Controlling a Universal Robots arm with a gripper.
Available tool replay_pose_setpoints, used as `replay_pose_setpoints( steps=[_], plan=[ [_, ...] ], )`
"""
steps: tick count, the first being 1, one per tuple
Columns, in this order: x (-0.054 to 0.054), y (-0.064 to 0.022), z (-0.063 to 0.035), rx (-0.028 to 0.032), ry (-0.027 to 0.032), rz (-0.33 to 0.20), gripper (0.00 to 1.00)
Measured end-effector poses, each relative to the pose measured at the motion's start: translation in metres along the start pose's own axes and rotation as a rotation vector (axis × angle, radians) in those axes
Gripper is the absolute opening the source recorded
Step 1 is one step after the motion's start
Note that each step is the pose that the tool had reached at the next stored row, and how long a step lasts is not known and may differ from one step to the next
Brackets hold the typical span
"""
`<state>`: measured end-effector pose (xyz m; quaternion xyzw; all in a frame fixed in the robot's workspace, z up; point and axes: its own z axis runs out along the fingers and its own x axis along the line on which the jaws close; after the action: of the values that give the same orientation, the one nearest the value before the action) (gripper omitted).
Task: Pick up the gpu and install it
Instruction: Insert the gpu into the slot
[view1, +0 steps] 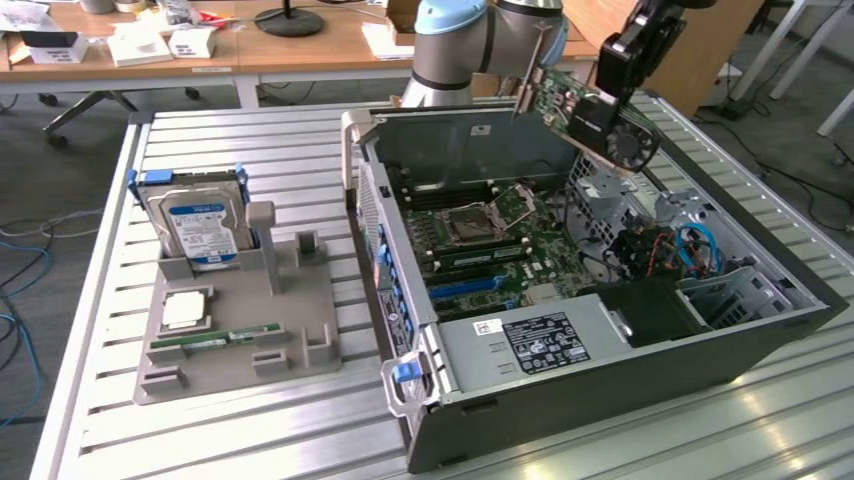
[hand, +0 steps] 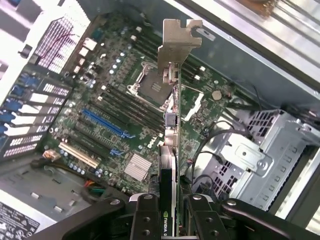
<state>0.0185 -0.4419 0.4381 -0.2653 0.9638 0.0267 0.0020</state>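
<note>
While the gpu (view1: 603, 122) hangs above the open case (view1: 601, 372), the hand (hand: 170, 212) pinches it edgewise.

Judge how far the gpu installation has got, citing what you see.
Done: the gpu is picked up, clamped in the gripper. In hand: it hangs above the open computer case. Left: it is not yet seated in the motherboard.

The gpu (view1: 603, 118), a green board with a round black fan, hangs tilted above the open computer case (view1: 601, 385).
</note>
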Motion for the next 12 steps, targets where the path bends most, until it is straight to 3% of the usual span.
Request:
replay_pose_setpoints(
  steps=[12],
  plan=[
    [0.0,-0.0001,0.0009,-0.0039,0.0109,-0.217,0.26]
  ],
)
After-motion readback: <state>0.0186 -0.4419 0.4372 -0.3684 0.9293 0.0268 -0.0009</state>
